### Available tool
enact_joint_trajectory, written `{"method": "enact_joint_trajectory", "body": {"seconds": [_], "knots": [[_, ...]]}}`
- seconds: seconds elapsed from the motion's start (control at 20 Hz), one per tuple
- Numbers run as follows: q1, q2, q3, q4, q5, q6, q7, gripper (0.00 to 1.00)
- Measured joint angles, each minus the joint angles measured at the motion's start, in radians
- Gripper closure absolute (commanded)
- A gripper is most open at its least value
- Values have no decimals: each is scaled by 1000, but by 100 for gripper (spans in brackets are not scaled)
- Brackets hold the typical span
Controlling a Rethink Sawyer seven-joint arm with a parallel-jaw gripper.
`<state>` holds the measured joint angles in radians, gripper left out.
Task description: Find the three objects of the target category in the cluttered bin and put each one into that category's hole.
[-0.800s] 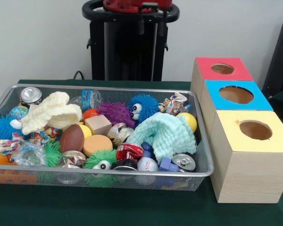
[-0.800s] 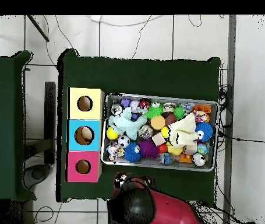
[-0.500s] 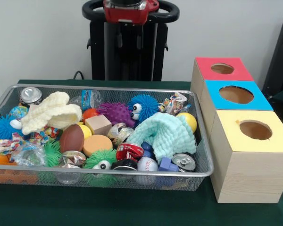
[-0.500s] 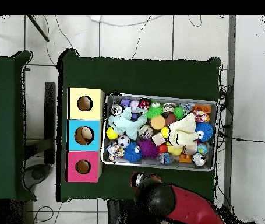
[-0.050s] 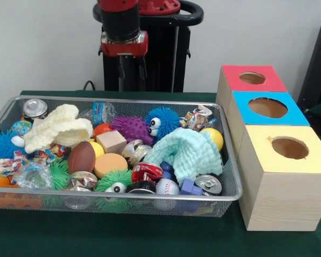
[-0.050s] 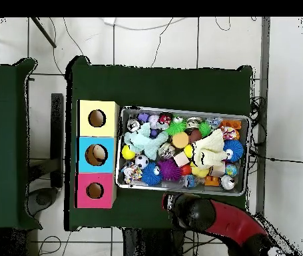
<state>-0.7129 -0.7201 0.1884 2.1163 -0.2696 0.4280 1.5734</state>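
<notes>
Front view: hand [image 5: 131, 69] is low at the desk [image 5: 150, 241] behind the bin [image 5: 224, 195], by its back rim, w/ nothing in it; can't tell if fingers are parted or closed. Bin is packed: cream cloth [image 5: 59, 128], mint cloth [image 5: 190, 152], blue spiky ball [image 5: 163, 122], purple spiky ball [image 5: 132, 128], wood block [image 5: 112, 142], cans, baseball [image 5: 167, 187]. Beside bin stand 3 boxes in a row: red [image 5: 251, 77], blue [image 5: 267, 108], yellow [image 5: 289, 150], each w/ a round hole on top.

Overhead view: arm [image 6: 214, 217] sits just outside bin's [image 6: 242, 119] robot-side rim, near its middle. Boxes touch in a line along one short end of the bin. All objs lie in the bin.
</notes>
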Motion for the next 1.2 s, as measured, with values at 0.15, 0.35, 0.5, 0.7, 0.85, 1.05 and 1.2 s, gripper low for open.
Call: {"method": "enact_joint_trajectory", "body": {"seconds": [0.15, 0.35, 0.5, 0.7, 0.85, 1.05, 1.2], "knots": [[-36, 54, 36, -37, -36, 0, 0, 0], [-74, 110, 79, -83, -69, 13, 0, 0], [-99, 120, 110, -105, -81, 81, 0, 0], [-116, 139, 141, -142, -91, 161, 0, 0], [-124, 156, 162, -176, -101, 233, 0, 0], [-135, 185, 190, -228, -114, 336, 0, 0], [-142, 199, 207, -251, -123, 384, 0, 0]]}}
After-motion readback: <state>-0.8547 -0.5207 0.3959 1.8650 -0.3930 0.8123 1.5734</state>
